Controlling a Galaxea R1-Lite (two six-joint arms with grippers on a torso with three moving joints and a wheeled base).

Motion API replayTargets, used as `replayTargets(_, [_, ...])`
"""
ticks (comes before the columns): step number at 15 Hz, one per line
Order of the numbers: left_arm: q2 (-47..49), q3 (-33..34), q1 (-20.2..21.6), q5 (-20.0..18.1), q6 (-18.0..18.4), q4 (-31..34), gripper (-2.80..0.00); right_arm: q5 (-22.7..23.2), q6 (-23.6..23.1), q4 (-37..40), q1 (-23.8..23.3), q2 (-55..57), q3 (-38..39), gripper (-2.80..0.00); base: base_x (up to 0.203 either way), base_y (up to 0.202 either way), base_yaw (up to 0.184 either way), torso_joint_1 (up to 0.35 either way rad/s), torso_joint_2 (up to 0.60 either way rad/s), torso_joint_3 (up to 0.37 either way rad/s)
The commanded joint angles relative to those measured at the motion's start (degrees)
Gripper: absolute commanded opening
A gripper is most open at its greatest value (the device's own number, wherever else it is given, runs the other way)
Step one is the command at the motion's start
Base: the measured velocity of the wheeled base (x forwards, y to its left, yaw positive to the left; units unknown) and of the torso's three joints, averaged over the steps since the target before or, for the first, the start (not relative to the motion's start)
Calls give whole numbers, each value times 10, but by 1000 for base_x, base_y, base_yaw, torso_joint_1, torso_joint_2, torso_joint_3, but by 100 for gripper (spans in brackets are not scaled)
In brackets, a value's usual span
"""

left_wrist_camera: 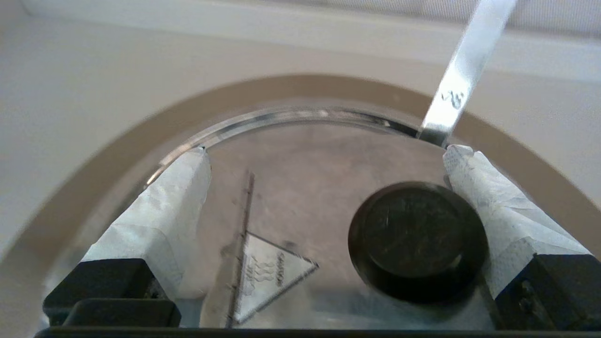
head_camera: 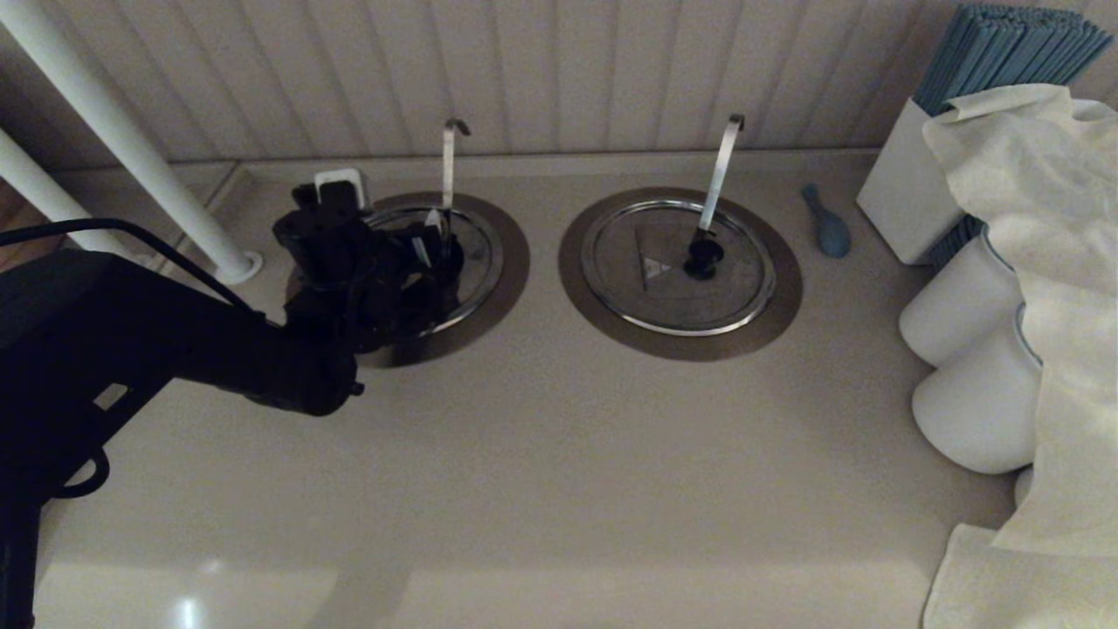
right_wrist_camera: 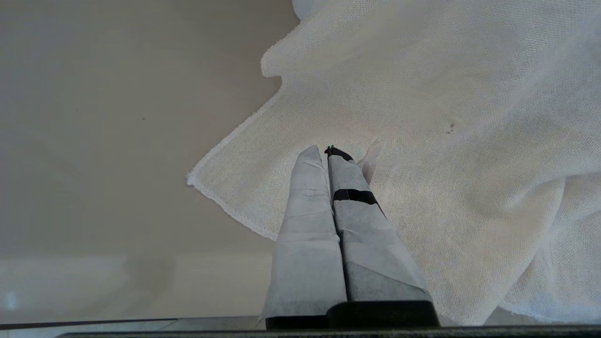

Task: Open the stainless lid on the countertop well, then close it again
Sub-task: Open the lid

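The stainless lid [head_camera: 479, 253] lies flat in the countertop well's bronze-grey flange [head_camera: 514, 262], covering the dark hole. A thin grey hooked ladle handle [head_camera: 450, 162] rises at its far rim. My left gripper [head_camera: 419, 253] hovers low over the lid, open. In the left wrist view the lid [left_wrist_camera: 305, 188] shows its pale triangle mark [left_wrist_camera: 270, 272], and the black knob [left_wrist_camera: 418, 239] sits between the white-wrapped fingers [left_wrist_camera: 181, 202] of the gripper [left_wrist_camera: 327, 149], close against one of them. My right gripper [right_wrist_camera: 327, 151] is shut, empty, above a white cloth [right_wrist_camera: 446, 141], out of the head view.
The twin lid [head_camera: 742, 288] with its wider, leaning handle [head_camera: 721, 170] sits to the right. Further right are a blue spoon [head_camera: 828, 223], a white box of blue sticks [head_camera: 904, 192], white jars [head_camera: 961, 306] and the draped cloth [head_camera: 1057, 279]. White poles [head_camera: 131, 140] stand at the left.
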Motion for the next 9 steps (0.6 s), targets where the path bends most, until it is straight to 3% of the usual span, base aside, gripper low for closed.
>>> replayTargets(1, [-9, -1, 5, 0, 0, -4, 0, 1, 0, 0, 0, 0, 0, -280, 0, 0, 0, 0, 0, 0])
replayTargets(9, [-32, -12, 42, -4, -2, 17, 0, 0, 0, 0, 0, 0, 0, -280, 0, 0, 0, 0, 0, 0])
